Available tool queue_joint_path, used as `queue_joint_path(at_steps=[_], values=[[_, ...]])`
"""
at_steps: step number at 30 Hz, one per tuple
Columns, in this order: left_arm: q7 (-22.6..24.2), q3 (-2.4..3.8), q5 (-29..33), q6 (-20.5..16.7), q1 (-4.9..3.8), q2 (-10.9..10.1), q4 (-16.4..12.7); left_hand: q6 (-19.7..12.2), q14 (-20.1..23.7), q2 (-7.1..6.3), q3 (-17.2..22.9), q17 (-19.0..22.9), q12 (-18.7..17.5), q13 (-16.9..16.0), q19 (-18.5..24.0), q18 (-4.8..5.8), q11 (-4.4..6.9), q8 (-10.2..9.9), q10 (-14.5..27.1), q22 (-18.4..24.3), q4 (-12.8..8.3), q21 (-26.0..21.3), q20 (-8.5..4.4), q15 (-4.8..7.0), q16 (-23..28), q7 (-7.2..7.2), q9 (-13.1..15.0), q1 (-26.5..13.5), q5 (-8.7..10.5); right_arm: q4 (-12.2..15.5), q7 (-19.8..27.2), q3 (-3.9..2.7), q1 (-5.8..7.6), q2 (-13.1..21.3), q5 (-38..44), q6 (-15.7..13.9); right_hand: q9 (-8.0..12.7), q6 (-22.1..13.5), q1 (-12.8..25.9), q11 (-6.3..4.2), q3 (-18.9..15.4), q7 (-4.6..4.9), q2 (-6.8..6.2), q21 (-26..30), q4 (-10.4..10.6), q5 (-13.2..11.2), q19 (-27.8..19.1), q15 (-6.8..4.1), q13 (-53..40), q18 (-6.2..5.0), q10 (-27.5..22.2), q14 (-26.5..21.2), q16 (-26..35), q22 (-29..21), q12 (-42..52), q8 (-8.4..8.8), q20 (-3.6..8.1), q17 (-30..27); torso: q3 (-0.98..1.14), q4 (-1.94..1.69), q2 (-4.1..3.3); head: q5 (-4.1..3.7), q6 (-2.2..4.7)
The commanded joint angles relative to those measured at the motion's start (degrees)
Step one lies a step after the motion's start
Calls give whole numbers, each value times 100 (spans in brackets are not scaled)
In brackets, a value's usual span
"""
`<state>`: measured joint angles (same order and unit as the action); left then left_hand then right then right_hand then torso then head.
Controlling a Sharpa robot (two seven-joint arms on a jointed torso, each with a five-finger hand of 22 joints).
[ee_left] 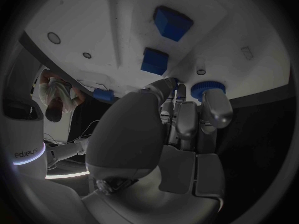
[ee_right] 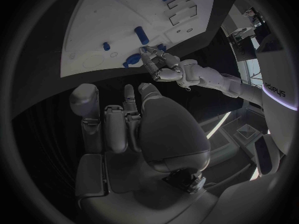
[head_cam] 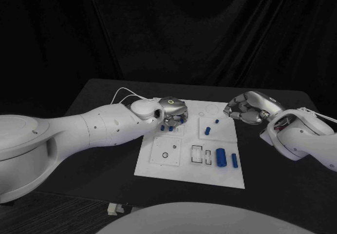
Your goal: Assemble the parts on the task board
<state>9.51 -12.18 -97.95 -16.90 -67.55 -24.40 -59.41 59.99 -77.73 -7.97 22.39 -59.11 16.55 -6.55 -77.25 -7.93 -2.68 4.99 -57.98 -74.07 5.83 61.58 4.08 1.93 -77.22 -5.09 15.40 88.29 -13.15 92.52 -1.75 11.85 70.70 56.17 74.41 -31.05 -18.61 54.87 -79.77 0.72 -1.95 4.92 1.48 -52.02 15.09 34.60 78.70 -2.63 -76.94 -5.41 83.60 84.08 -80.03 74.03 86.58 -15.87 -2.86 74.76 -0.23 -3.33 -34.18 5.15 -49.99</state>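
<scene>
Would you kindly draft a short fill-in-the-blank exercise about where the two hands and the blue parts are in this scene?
1. The left hand is over the far ______ corner of the task board.
2. The right hand is beside the board's far right corner and holds ______.
3. The long blue cylinder near the board's front right lies ______ on the board.
4. The task board is ______ in colour.

Missing words: left; nothing; flat; white

Back: a black curtain (head_cam: 211,44) hangs in soft folds behind everything | Desk: a black desk (head_cam: 105,102) with a flat dark top stands in front of the curtain | Floor: dark floor (head_cam: 49,214) with thin stripes shows near the low left corner | Light: dim all over
</scene>
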Motion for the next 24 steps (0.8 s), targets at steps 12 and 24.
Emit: queue_joint_path(at_steps=[12, 24], values=[[363, 8, -7, -1194, -6, -391, -509, 420, -377, 62, 193, -331, -280, 99, -190, 273, 39, 185, -801, -909, -250, 257, -46, 43, -195, -48, -18, -96, -70, 24, -96, -4, -17, 31, 13, 37, -80, 23, -26, -32, 261, -9, 9, 130, 0, 72, -53, -69, -574, -165, -60, 281, 101, 647, -397, -83, -8, 396, -2, 1, 1, -1, -1], [173, 9, -6, -1075, -345, -1279, -1438, 299, -344, 18, 244, -153, -545, 144, -134, 251, 22, 19, -931, -872, -244, 111, -16, 10, -84, -56, -100, -107, 224, -8, -106, -4, -34, 17, 13, 57, -82, 27, -33, -33, 269, -11, 12, 137, -2, 74, -56, -70, -564, -166, -66, 279, 106, 646, -406, -86, -8, 392, 7, -9, 10, 21, -1]])
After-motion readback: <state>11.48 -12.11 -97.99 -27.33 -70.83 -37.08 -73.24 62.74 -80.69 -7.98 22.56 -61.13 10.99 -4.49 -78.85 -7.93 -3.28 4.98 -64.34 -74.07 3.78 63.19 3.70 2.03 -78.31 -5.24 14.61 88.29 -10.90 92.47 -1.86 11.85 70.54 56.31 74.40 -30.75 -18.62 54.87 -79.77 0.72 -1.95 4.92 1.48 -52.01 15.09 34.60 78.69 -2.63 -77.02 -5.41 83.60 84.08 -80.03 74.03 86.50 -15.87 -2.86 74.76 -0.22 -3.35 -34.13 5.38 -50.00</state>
